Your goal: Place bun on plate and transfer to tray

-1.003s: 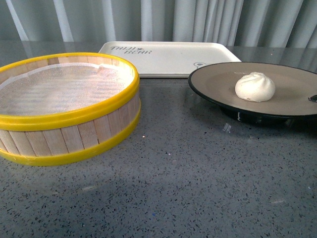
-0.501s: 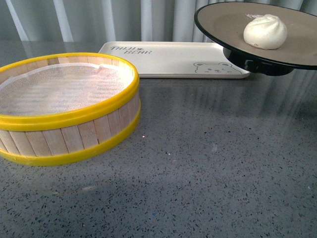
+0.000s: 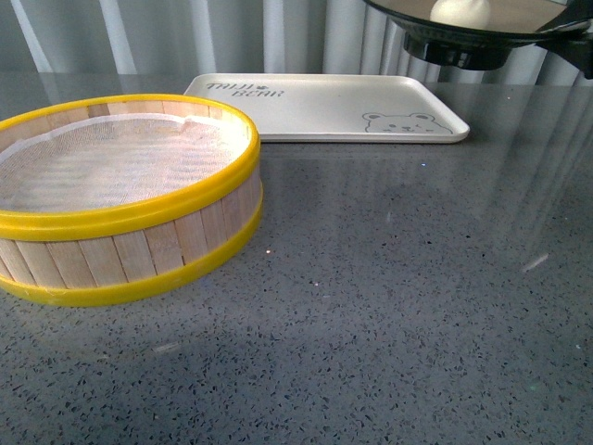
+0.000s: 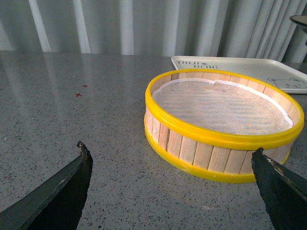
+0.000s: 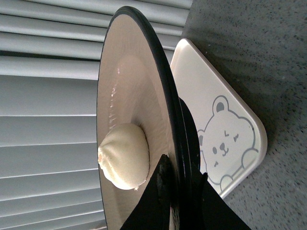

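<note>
Front view: plate (image 3: 463, 48) with bun (image 3: 460, 11) aloft, tray (image 3: 315, 107) below and slightly left. Your right gripper (image 5: 182, 173) clamps plate rim, so lower leftward onto tray. Left gripper (image 4: 170, 151) apart, empty.

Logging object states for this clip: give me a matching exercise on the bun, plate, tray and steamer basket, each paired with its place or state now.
Things:
1. bun
2. plate
3. tray
4. steamer basket

Places or states:
a. lying flat on the counter, bear drawing showing
b. lined with white cloth
c. held in the air, rim pinched by the right end effector
d. sitting on the plate's tan inside

Pairs: 1-d, 2-c, 3-a, 4-b.
</note>
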Controlling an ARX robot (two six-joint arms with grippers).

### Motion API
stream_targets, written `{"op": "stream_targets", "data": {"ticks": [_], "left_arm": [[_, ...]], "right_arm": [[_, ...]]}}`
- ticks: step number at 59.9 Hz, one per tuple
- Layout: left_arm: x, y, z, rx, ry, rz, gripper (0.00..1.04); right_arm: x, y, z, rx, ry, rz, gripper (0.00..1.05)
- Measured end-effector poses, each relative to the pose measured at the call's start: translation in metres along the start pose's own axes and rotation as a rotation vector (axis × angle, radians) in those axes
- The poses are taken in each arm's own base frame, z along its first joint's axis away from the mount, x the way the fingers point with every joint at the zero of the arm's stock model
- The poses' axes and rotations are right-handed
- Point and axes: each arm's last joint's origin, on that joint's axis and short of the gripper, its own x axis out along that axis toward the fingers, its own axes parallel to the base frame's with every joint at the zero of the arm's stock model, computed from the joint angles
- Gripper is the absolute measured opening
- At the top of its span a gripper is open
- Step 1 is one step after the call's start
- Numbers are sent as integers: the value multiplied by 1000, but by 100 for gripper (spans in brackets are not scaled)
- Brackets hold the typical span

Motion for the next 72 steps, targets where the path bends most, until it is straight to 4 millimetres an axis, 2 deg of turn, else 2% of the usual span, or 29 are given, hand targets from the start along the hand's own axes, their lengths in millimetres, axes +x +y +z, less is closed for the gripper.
{"op": "stream_targets", "data": {"ticks": [13, 21, 36, 47, 72], "left_arm": [[0, 0, 0, 0, 0, 0, 98], [0, 0, 0, 0, 0, 0, 98], [0, 0, 0, 0, 0, 0, 98], [0, 0, 0, 0, 0, 0, 98], [0, 0, 0, 0, 0, 0, 98]], "right_arm": [[54, 5, -5, -29, 40, -81, 3], [72, 7, -6, -42, 53, -87, 3], [89, 10, -11, -55, 83, -99, 3], [98, 0, -19, -53, 116, -138, 3], [102, -7, -23, -64, 118, -163, 3]]}}
